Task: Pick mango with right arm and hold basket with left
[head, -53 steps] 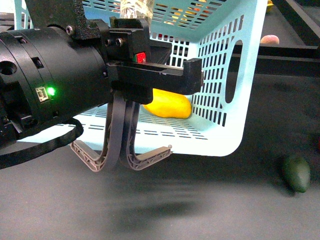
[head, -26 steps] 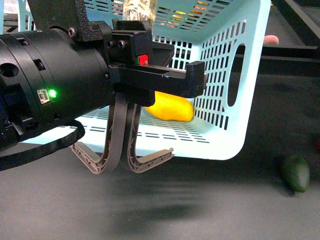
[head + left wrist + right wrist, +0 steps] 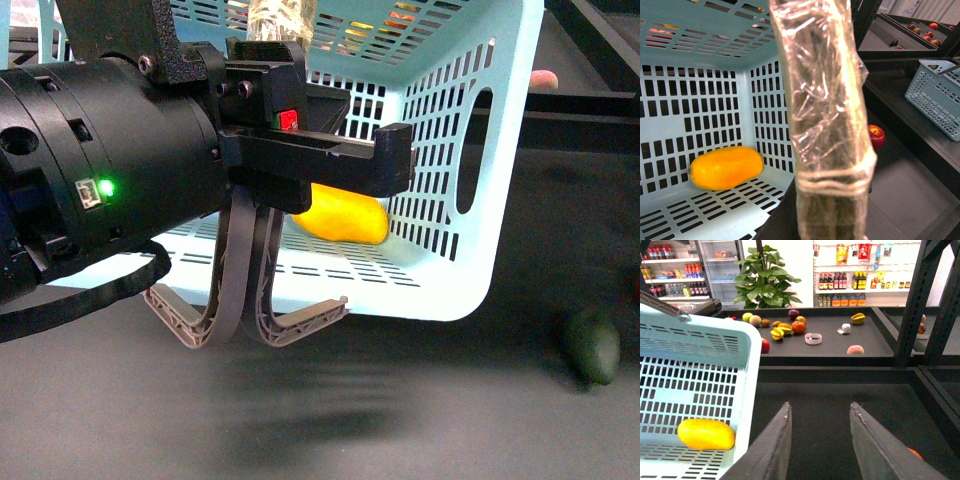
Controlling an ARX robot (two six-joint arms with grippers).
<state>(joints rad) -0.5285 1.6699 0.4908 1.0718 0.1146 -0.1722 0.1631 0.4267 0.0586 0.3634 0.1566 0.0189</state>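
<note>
The light blue basket [image 3: 470, 270] lies tipped with its open side toward the front camera. The yellow mango [image 3: 345, 215] rests inside on the lower slotted wall, also seen as the mango [image 3: 725, 167] and the mango [image 3: 706, 434]. My left gripper [image 3: 827, 165] is shut on the basket; its plastic-wrapped finger [image 3: 825, 100] fills the middle of the left wrist view. My right gripper [image 3: 820, 407] is open and empty over the dark table, just beside the basket's rim [image 3: 747, 390], apart from the mango. A black arm with grey curved fingers [image 3: 240, 320] hangs before the basket.
A dark green avocado [image 3: 590, 345] lies on the dark table right of the basket. A red apple [image 3: 876, 136] and a grey-blue crate [image 3: 935, 95] sit beyond. Black frame posts [image 3: 912, 300] stand ahead, with a fruit shelf [image 3: 830, 347] behind them.
In the front view the basket and the mango inside it have shifted slightly to the right. The black arm and its grey fingers have barely moved.
</note>
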